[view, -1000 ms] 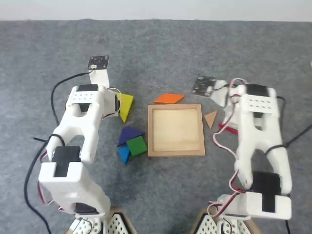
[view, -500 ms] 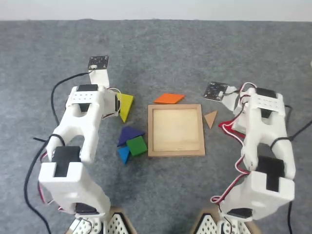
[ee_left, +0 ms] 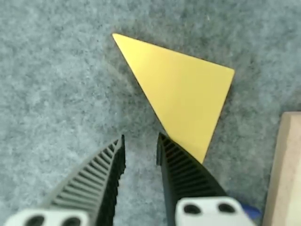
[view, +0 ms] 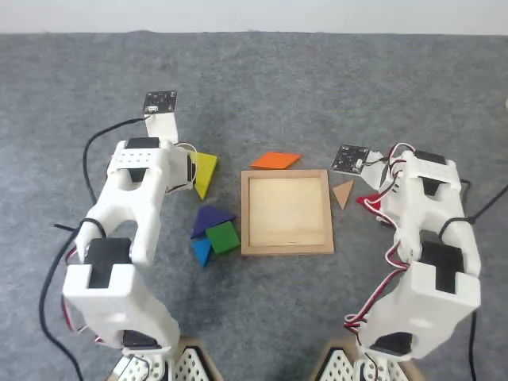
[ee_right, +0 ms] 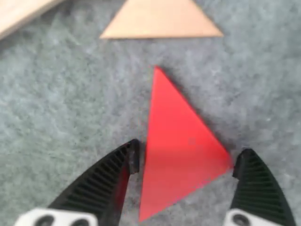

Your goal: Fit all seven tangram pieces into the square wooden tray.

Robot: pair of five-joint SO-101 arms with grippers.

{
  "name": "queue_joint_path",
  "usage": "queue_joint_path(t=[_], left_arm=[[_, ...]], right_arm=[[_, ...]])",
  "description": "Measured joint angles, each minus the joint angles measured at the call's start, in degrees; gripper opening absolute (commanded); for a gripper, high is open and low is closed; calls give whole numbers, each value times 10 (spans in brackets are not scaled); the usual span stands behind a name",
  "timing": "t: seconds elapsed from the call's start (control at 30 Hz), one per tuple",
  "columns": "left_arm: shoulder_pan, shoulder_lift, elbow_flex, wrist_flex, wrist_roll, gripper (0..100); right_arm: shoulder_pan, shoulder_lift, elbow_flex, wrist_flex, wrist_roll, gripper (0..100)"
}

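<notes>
Right wrist view: the right claw (ee_right: 187, 153) stands wide apart astride a flat red triangle (ee_right: 178, 136), with a tan triangle (ee_right: 162, 21) just beyond it. The left claw (ee_left: 139, 140), barely apart and empty, sits beside a yellow triangle (ee_left: 183, 94). Farther off, the wooden tray (view: 286, 248) holds nothing, so I judge all seven pieces remain.

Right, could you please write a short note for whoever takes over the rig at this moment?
Left claw: open slightly, empty, at the yellow triangle's corner.
Right claw: open, straddling the red triangle, not closed on it.
Square wooden tray: holds no pieces. Orange parallelogram beyond it; tan wooden triangle to its right; purple triangle, green square, blue triangle to its left.
Done: nothing. Left: all seven pieces.
</notes>
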Motion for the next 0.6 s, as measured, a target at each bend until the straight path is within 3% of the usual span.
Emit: queue_joint_path(t=[0.13, 0.6], left_arm=[[0, 0, 0, 0, 0, 111], [0, 0, 0, 0, 0, 111]], right_arm=[[1, 0, -3, -4, 2, 150], [-23, -59, 0, 26, -52, 151]])
